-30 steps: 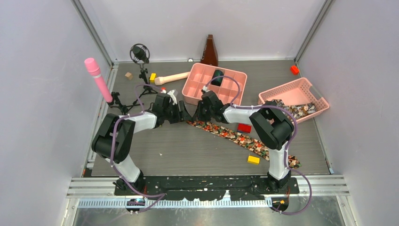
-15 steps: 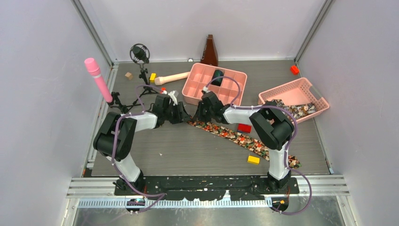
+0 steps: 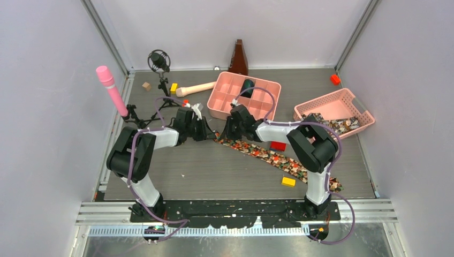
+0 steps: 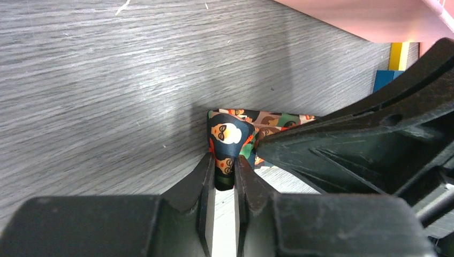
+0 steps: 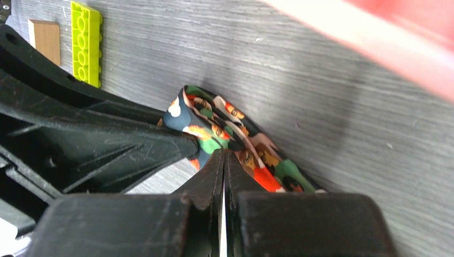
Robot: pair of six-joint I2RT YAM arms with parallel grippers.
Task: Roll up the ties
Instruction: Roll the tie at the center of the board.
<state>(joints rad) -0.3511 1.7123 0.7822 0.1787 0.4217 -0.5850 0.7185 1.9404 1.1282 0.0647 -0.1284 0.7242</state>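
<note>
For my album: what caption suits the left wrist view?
Left tool pinching the tie at its folded end, the right tool close beside it.

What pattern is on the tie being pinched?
Dark tie printed with small multicoloured cartoon faces; clearest in left wrist view.

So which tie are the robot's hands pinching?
The tie stretched across the table: left gripper and right gripper pinch its end. The other ties lie in the pink basket.
</note>
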